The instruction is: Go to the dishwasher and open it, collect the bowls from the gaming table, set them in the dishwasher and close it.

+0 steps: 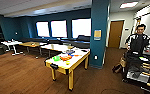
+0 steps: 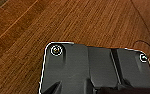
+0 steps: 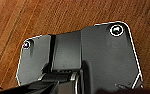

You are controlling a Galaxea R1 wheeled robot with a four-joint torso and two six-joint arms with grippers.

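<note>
The robot is facing the gaming table [image 1: 67, 62], whose tabletop is carrying the bowls [image 1: 57, 58] near its close end, so collecting seems the step in hand, calling for a closer approach, though I cannot tell either gripper's state.

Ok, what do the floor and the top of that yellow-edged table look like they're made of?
The floor looks like wood or wood-look laminate: long brown planks with grain lines and a low sheen. The gaming table has a smooth white top, probably laminate or painted board, with a yellow edge and yellow legs; the pictures leave its exact material open.
</note>
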